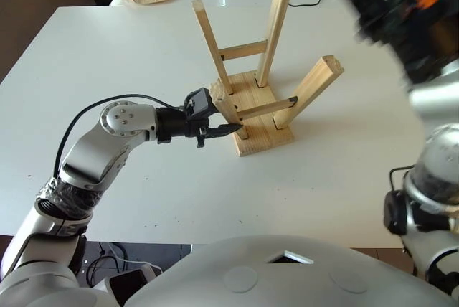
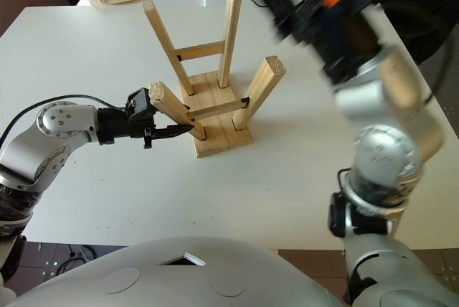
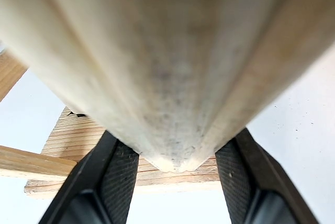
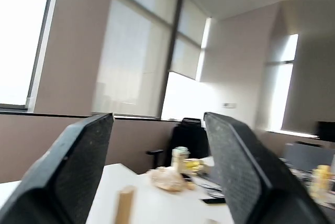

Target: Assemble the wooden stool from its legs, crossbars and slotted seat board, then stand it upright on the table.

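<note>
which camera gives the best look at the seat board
Left eye view: the seat board shows nearly whole, lying flat. Right eye view matches. Left wrist view catches slivers behind the leg in the left gripper.

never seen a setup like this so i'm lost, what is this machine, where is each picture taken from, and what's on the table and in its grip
It is a humanoid robot with two arms, each ending in a two-finger gripper. The two wide pictures come from cameras in its head, looking down over its arms; the other two come from cameras on its wrists. On the white table a wooden stool lies upside down: seat board flat, legs up, joined by crossbars. The left gripper is closed on the nearest leg; its wrist picture shows that leg close up between the black fingers. The right gripper is open and empty, raised and facing the room.
</note>
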Controlling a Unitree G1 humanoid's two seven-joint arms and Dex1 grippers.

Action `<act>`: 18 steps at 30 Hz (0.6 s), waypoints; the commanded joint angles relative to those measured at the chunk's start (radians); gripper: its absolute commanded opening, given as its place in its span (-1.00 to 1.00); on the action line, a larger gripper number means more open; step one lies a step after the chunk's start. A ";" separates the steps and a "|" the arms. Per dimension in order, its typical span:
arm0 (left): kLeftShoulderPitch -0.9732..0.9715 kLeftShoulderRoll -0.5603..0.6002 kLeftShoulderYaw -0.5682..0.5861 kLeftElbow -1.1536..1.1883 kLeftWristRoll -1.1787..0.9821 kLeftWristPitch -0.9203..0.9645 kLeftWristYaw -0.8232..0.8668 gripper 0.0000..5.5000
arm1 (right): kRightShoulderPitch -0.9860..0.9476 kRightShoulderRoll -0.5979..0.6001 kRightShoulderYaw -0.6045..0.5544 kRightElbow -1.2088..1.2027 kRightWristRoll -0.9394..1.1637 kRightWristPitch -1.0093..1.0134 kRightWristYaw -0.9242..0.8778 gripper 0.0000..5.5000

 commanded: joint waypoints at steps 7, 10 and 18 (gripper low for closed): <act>0.045 0.046 -0.088 0.069 0.090 0.192 0.010 -0.25 | 0.327 -0.046 0.324 0.100 -0.608 -0.215 -0.035 0.15; 0.017 0.034 -0.102 0.073 0.097 0.201 0.011 -0.25 | 0.274 0.075 0.524 -0.062 -0.597 -0.115 -0.008 0.15; -0.104 -0.024 -0.160 0.058 0.092 0.240 -0.009 -0.25 | 0.217 0.293 0.618 -0.179 -0.445 0.131 -0.003 0.15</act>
